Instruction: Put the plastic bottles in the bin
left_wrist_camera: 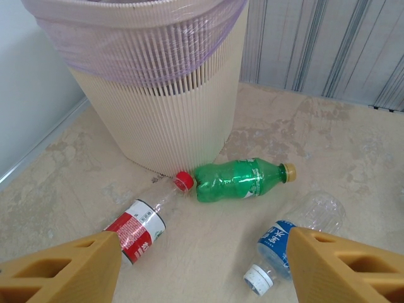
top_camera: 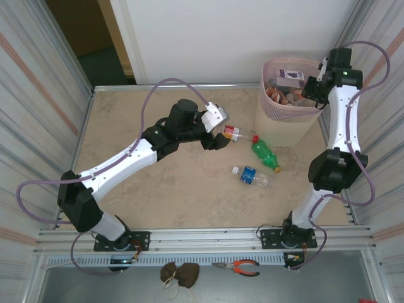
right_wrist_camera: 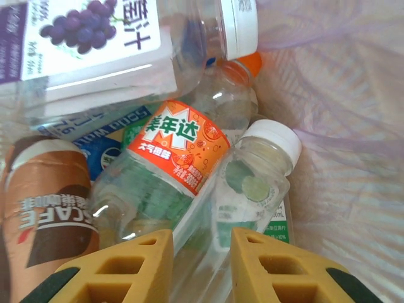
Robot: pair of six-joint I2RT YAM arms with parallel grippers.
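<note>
1. Orange-handled pliers (top_camera: 238, 267) lie on the ledge in front of the near rail, off the counter (top_camera: 158, 196).
2. On the left arm (top_camera: 126, 158) the jaws are spread wide and empty. They sit high over the counter just left of a red-labelled bottle (top_camera: 231, 133) (left_wrist_camera: 142, 224).
3. That bottle's red cap appears to touch the base of a green bottle (top_camera: 264, 153) (left_wrist_camera: 237, 180). Both lie on their sides at the near foot of the bin (top_camera: 287, 120) (left_wrist_camera: 170, 120).
4. A blue-labelled clear bottle (top_camera: 251, 176) (left_wrist_camera: 297, 230) lies on its side nearer than the green one and apart from it.
5. Bare counter runs from these three bottles to the near rail and to the left wall.
6. The bin stands in the far right corner, close to the right wall, with the pink liner (left_wrist_camera: 145, 50) folded over its rim.
7. The right arm (top_camera: 344, 113) reaches over the bin's right rim. Its jaws are drawn nearly together, pinching nothing, just above the bottles inside.
8. Packed together below them are an orange-labelled bottle (right_wrist_camera: 177, 151), a white-capped clear bottle (right_wrist_camera: 252, 183), a brown coffee bottle (right_wrist_camera: 50, 196) and a grape-labelled bottle (right_wrist_camera: 88, 38).
</note>
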